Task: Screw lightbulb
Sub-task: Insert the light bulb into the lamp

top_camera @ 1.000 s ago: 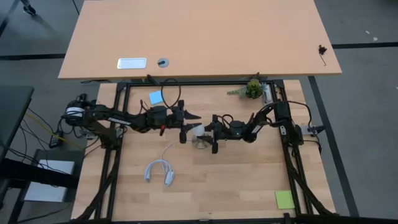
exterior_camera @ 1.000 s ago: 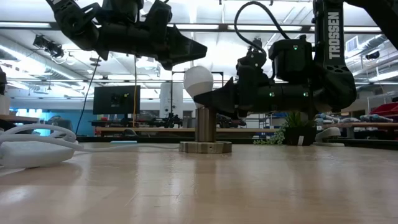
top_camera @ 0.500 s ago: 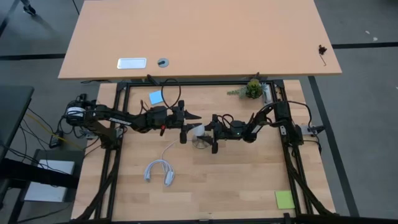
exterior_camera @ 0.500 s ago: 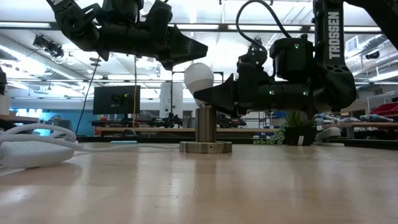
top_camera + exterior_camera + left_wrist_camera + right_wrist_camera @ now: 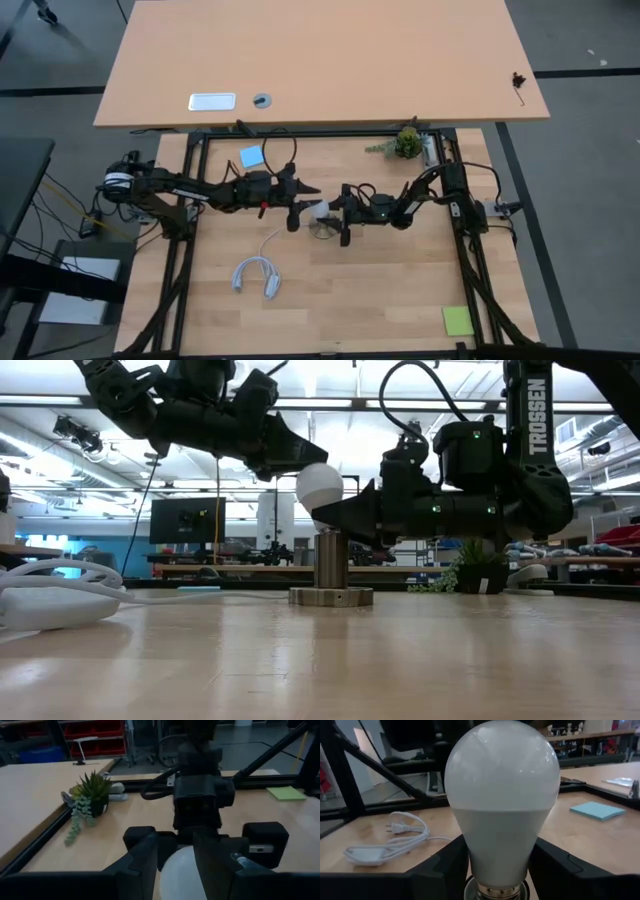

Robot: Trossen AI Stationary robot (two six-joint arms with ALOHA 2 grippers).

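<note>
Lightbulb (image 5: 320,485) upright on socket (image 5: 331,565), grasped by right gripper (image 5: 330,520); left gripper (image 5: 300,460) released above

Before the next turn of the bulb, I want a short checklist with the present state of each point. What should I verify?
1. The lightbulb stands upright over the socket: ok.
2. The right gripper has its fingers on both sides of the bulb's neck: ok in the right wrist view; how firm the grip is: cannot tell.
3. The left gripper is clear of the bulb: not ok, its fingers sit around the dome.
4. The screw base is engaged in the thread: cannot tell, the base is mostly hidden.
5. The socket's foot lies flat on the table: ok.
6. The white cord lies away from both arms: ok.
</note>
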